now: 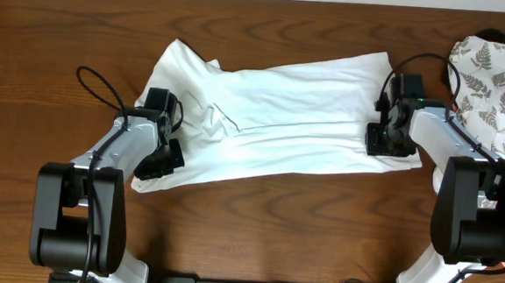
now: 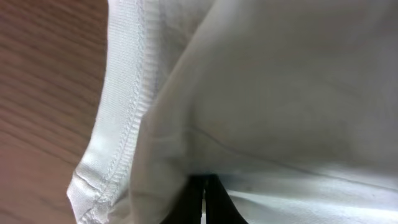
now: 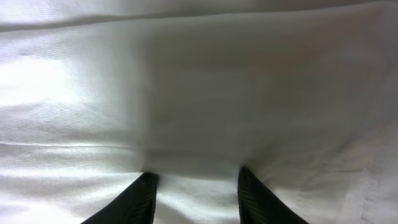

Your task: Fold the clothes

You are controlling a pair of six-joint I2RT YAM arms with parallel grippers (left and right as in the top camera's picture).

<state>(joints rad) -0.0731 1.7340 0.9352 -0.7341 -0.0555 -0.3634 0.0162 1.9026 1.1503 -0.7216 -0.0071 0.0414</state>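
the fern-print cloth (image 1: 498, 77) lies heaped at the desk's (image 1: 255, 238) 2 o'clock corner, just beside your right arm (image 1: 463, 146) and clear of the shirt (one such cloth). the one white t-shirt (image 1: 280, 117) stretches across the middle, 9 to 3 o'clock. your left fingers (image 2: 194, 202) are clenched on its cloth at the shirt's 8 o'clock end, beside a stitched hem (image 2: 127, 112). your right fingers (image 3: 134, 202) stand apart at its 4 o'clock edge, with cloth spanning between them.
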